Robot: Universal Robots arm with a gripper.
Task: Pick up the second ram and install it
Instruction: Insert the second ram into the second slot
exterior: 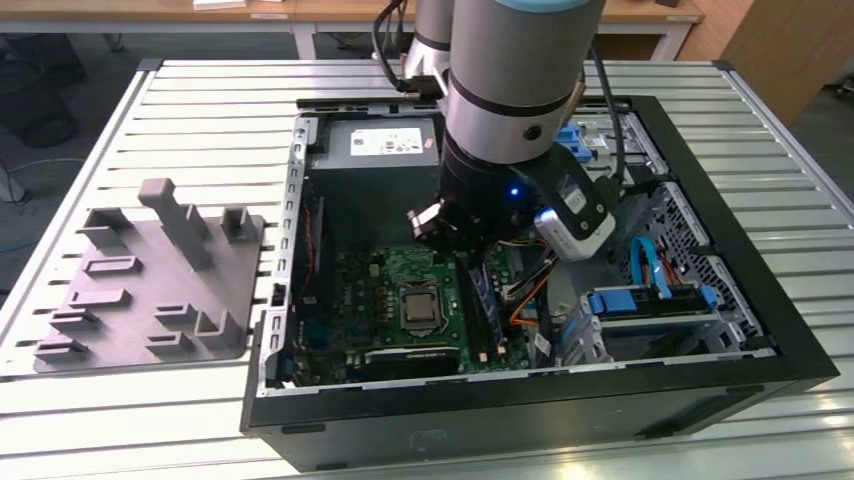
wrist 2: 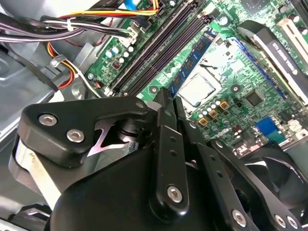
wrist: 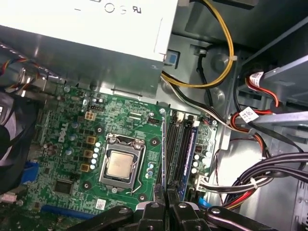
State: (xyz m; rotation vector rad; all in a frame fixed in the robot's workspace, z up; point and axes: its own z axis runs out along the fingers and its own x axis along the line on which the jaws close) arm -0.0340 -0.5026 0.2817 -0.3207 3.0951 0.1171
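Now the fingers (wrist: 153, 214) pinch the second ram (wrist: 165, 154) over the motherboard (wrist: 72, 144); seating needs exact alignment with the empty slot (wrist: 174, 144).

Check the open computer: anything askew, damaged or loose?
Nothing stands out. The gripper holds the memory stick edge-on, parallel to the motherboard slots. Another stick sits in one slot, and the cables are tied off to the side.

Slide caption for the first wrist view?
Black claw grips thin dark memory stick edge-on over green motherboard beside its slots.
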